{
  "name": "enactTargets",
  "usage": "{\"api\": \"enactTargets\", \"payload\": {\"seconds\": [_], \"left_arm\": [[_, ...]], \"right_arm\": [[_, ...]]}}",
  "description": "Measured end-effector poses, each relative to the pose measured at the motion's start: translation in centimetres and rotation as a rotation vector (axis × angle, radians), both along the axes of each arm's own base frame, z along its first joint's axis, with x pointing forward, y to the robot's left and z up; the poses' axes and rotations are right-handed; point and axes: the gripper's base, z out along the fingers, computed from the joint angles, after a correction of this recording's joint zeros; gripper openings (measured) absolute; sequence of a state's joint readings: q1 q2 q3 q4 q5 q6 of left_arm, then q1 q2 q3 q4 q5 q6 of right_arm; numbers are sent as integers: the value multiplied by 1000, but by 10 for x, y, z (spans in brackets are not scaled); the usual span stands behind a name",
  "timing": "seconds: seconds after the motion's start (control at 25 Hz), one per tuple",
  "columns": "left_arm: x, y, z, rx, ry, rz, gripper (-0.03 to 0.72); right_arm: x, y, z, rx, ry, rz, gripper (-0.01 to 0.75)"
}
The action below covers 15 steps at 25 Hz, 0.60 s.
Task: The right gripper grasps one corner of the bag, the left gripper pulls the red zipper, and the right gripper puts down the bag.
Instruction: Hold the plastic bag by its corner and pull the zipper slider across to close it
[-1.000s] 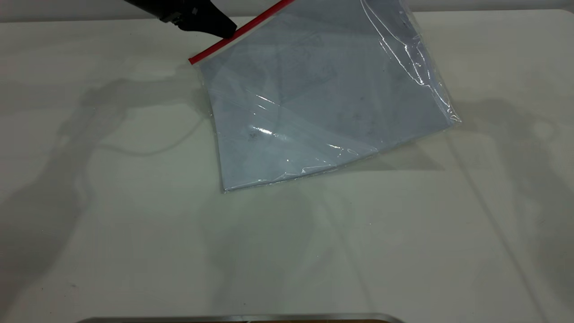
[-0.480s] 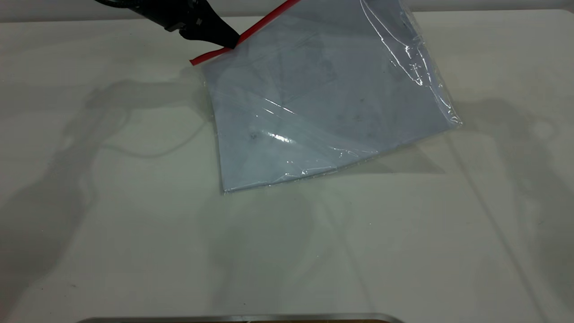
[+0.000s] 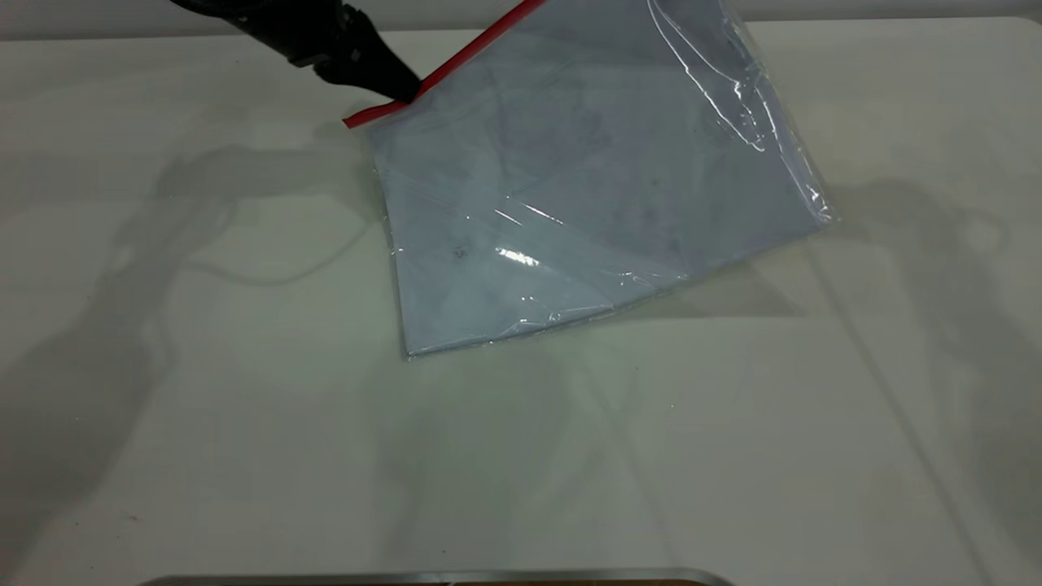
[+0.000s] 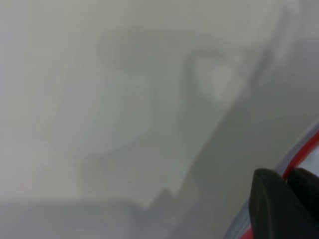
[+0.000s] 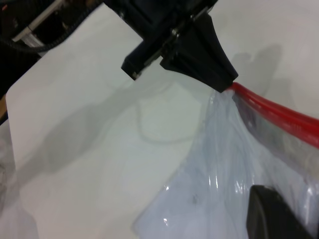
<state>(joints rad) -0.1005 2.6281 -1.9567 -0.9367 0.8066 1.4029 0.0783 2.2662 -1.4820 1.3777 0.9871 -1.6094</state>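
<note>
White desk (image 3: 203, 423). Clear bag (image 3: 586, 203), tilted, lower edge on desk, upper corner lifted out of frame. Left tool (image 3: 403, 88) clenched on zipper (image 3: 456, 65) near its low end. Right tool (image 5: 271, 214): clenched on the bag's lifted upper corner. Pulling step; next, draw along the strip.

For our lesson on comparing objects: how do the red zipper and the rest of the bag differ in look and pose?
1. The zipper is opaque bright red; the bag is clear film with pale sheets showing through.
2. The zipper is a thin strip along one edge; the bag is a broad flat sheet.
3. The left pincer is at the zipper, near its low end; the bag's lower edge rests on the table.

Shared: both tilt upward, out of the exterior view's top.
</note>
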Motion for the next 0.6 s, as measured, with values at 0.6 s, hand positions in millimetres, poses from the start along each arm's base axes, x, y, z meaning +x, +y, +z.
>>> {"api": "enactTargets", "payload": {"seconds": [0.6], "left_arm": [[5,29,-2,58,38,94,81]], "right_arm": [[2,0,1,12,-9,-15,33]]}}
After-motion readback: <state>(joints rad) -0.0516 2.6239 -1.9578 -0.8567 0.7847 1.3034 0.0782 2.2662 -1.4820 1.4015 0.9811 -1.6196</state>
